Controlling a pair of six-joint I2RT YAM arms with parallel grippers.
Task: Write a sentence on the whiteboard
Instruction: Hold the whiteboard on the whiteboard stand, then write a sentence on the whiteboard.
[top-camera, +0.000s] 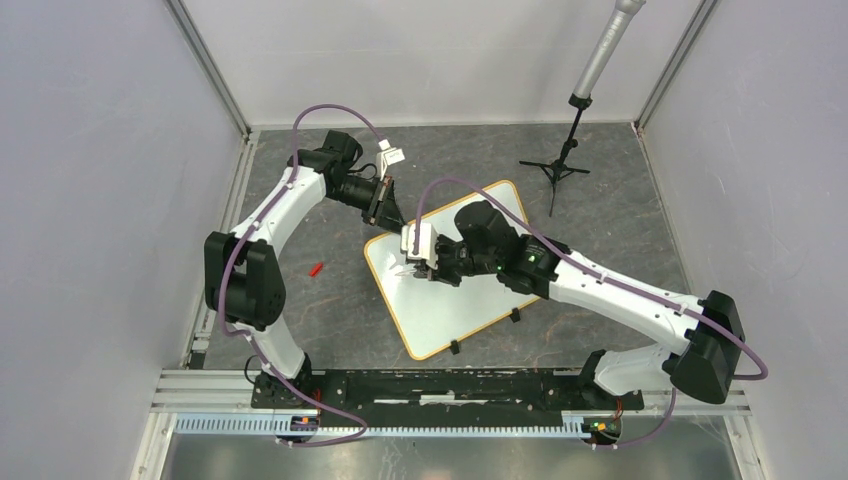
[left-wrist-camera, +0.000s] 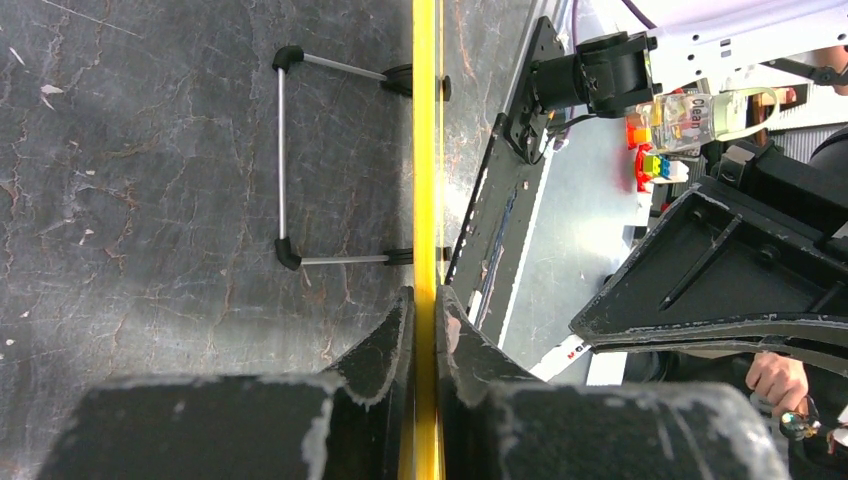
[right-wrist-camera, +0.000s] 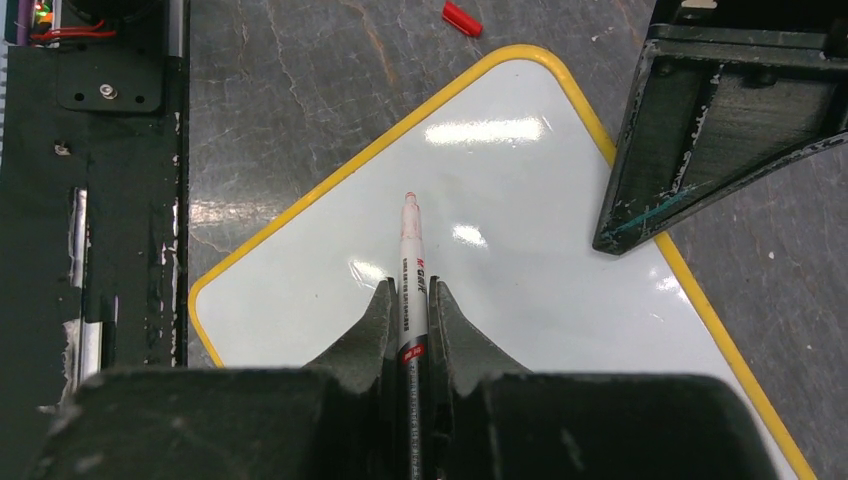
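- The left pincer (top-camera: 388, 215) is clamped on the whiteboard (top-camera: 455, 305) at its far left corner. In the left wrist view its fingers (left-wrist-camera: 398, 330) pinch the yellow rim (left-wrist-camera: 425, 150) from both sides, with no gap showing.
- That grip looks meant to pin the board against the push and drag of writing, and it sits at the edge so the white face is left free.
- The right pincer (top-camera: 416, 268) hangs over the board's far left part, just inside the corner that the left one holds.
- Its jaws are closed on a red marker (right-wrist-camera: 412, 265), gripped low on the barrel with the bare tip pointing down at the white face.
- I cannot tell whether the tip touches the surface or hovers just above it.
- The marker's red cap (top-camera: 317, 268) lies on the table off the board's left edge, apart from it, so the pen is ready to write.
- The sentence does not show: the white face is blank wherever it is visible, with only glare on it (right-wrist-camera: 520, 260).
- By my reading, the first stroke is about to start near this corner, leaving the board's length for the words.
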